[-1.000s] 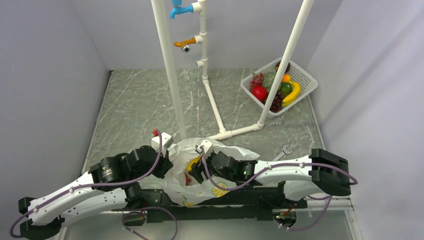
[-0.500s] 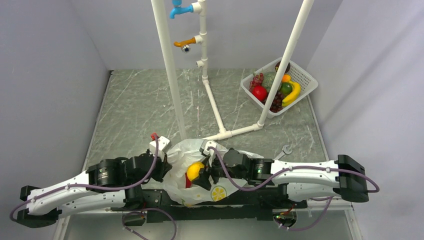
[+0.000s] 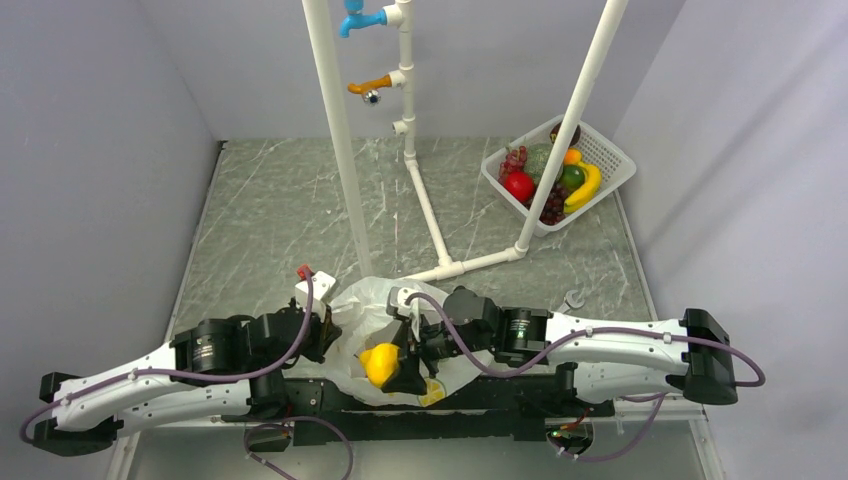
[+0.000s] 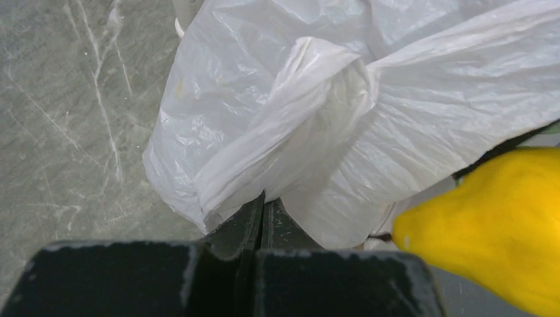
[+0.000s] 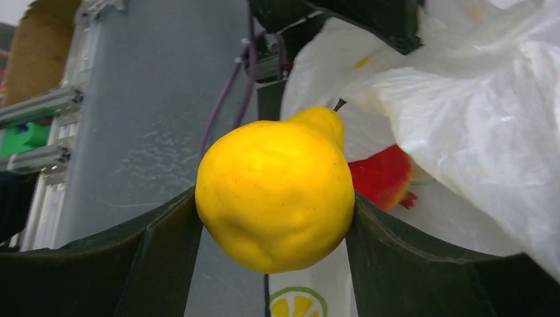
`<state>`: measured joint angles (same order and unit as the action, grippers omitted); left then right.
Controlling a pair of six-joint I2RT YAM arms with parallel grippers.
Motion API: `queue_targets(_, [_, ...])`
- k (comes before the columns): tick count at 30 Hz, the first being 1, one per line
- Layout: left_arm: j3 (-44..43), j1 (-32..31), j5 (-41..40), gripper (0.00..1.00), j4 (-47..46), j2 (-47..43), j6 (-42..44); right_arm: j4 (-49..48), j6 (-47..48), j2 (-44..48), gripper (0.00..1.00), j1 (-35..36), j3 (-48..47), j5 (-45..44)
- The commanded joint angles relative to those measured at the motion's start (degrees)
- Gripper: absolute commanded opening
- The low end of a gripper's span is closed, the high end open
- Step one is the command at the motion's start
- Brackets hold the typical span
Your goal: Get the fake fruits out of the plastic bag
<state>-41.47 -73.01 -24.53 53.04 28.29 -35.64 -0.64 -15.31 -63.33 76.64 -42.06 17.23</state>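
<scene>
The white plastic bag [image 3: 372, 305] with lemon prints lies at the near table edge between my arms. My left gripper [image 4: 263, 205] is shut on a bunched fold of the bag [image 4: 317, 112]. My right gripper [image 5: 274, 211] is shut on a yellow pear-shaped fruit [image 5: 276, 188] and holds it above the bag's near side; the fruit also shows in the top view [image 3: 381, 362] and in the left wrist view [image 4: 495, 224]. A red fruit [image 5: 383, 177] lies in the bag behind the yellow one.
A white basket [image 3: 612, 160] at the far right holds several fruits, among them a red apple [image 3: 518, 185] and a banana [image 3: 586, 187]. A white pipe frame [image 3: 420, 180] with taps stands mid-table. A small wrench [image 3: 572, 299] lies right of the bag.
My right gripper has drawn the yellow fruit out of the bag and toward the near edge. The left gripper has kept its hold on the bag, shifting slightly.
</scene>
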Motion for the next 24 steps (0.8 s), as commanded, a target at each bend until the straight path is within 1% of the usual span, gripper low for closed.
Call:
queue_targets(1, [-0.65, -0.38, -1.50, 0.00, -0.30, 0.25, -0.70, 0.38, 0.21, 1.39, 0.00, -0.16, -3.84, 9.02])
queue_targets(4, [-0.56, -0.38, -1.49, 0.00, -0.43, 0.05, -0.69, 0.38, -1.21, 2.70, 0.00, -2.19, -4.20, 13.93])
queue_targets(6, [-0.53, -0.39, -1.43, 0.00, -0.40, 0.30, -0.62, -1.33, -3.42, 3.50, 0.00, -5.27, -2.46, 17.32])
queue_targets(7, [-0.58, -0.38, -1.46, 0.00, -0.39, 0.42, -0.59, -1.99, -4.30, 3.42, 0.00, -6.91, -1.55, 17.37])
queue_targets(9, [-0.65, -0.36, -1.31, 0.00, -0.39, 0.83, -0.60, -1.55, -4.68, 2.53, 0.00, -8.77, 0.24, 13.49])
queue_targets(13, [-0.71, -0.38, -1.24, 0.00, -0.30, 1.38, -0.69, -8.24, -8.09, 2.23, 0.00, -9.91, 1.76, 15.83])
queue_targets(15, [-0.71, -0.42, -1.35, 0.00, -0.24, 1.45, -0.71, -9.55, -9.71, 2.09, 0.00, -9.85, -0.74, 16.98])
queue_targets(19, [-0.71, -0.38, -1.35, 0.00, -0.26, 1.51, -0.69, -5.48, -7.51, 1.13, 0.00, -9.84, -8.27, 19.56])
queue_targets(22, [-0.71, -0.38, -1.26, 0.00, -0.30, 1.72, -0.65, -1.57, -3.21, 2.42, 0.00, -9.99, -12.78, 16.56])
queue_targets(24, [-0.71, -0.38, -1.15, 0.00, -0.30, 1.77, -0.59, -1.14, -1.60, 4.01, 0.00, -10.88, -14.11, 14.18])
